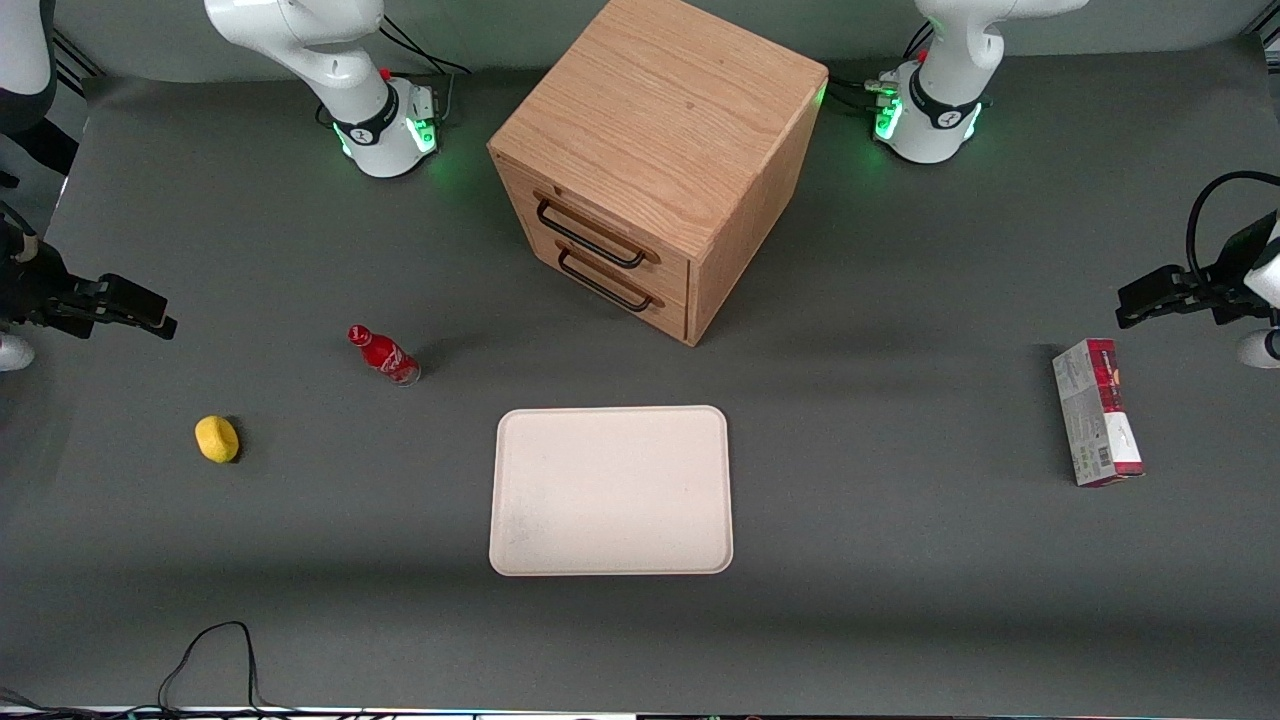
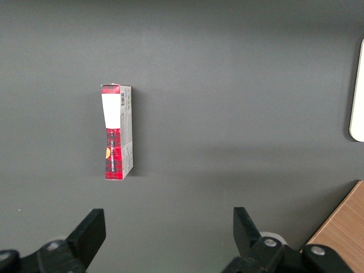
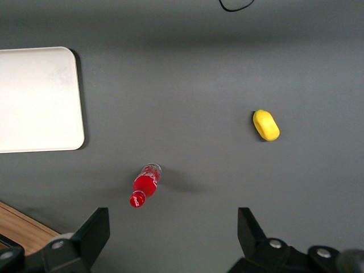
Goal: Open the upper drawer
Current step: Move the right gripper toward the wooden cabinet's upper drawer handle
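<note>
**Wood, plastic and matt cloth**

A matt grey table (image 1: 900, 560) covering lies smooth. The cabinet (image 1: 660, 110) is light oak with visible grain; its upper drawer (image 1: 600, 232) carries a black wire handle. The gripper (image 1: 150, 318), high at the working arm's end, has matt black fingers spread apart. The tray (image 1: 610, 490) looks smooth cream plastic.

Gripper (image 3: 170, 239) body cut off by edge, cabinet (image 3: 23, 230) only a corner

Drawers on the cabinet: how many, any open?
2, both closed. The upper drawer sits right under the cabinet top; the lower drawer is directly below it. The gripper hangs at the working arm's end of the table, jaws open.
</note>
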Controlling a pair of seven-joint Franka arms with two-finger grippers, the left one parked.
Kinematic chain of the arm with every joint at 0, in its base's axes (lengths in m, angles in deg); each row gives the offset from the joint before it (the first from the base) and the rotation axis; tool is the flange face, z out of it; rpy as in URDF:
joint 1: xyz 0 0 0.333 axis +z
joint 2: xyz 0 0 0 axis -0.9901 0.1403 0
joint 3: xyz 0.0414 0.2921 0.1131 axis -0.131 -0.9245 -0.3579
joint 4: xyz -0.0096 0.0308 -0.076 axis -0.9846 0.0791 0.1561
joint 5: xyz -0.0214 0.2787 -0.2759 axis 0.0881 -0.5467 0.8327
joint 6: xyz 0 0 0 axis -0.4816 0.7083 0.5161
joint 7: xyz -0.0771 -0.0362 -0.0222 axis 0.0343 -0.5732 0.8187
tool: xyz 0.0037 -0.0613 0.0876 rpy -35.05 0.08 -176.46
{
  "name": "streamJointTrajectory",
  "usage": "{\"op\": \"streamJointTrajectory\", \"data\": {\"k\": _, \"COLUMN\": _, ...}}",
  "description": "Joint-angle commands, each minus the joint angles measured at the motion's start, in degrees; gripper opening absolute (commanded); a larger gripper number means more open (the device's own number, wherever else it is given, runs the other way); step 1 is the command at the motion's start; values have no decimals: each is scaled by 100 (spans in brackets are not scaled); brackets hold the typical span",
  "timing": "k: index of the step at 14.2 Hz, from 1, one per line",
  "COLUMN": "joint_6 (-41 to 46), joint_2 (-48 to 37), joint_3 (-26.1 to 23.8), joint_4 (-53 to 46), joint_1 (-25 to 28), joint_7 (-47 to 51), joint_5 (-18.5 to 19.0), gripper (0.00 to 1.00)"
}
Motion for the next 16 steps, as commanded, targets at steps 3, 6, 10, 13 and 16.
{"op": "streamJointTrajectory", "data": {"k": 3, "joint_6": 98, "joint_2": 52, "joint_3": -45, "joint_4": -164, "joint_1": 6, "joint_7": 53, "joint_5": 31, "gripper": 100}}
{"op": "streamJointTrajectory", "data": {"k": 6, "joint_6": 89, "joint_2": 149, "joint_3": -194, "joint_4": -243, "joint_1": 268, "joint_7": 44, "joint_5": -22, "gripper": 100}}
{"op": "streamJointTrajectory", "data": {"k": 10, "joint_6": 63, "joint_2": 386, "joint_3": -204, "joint_4": -489, "joint_1": 1059, "joint_7": 44, "joint_5": -22, "gripper": 100}}
{"op": "streamJointTrajectory", "data": {"k": 13, "joint_6": 63, "joint_2": 510, "joint_3": -221, "joint_4": -586, "joint_1": 1736, "joint_7": 36, "joint_5": -31, "gripper": 100}}
{"op": "streamJointTrajectory", "data": {"k": 16, "joint_6": 89, "joint_2": 510, "joint_3": -212, "joint_4": -543, "joint_1": 2640, "joint_7": 18, "joint_5": -14, "gripper": 100}}
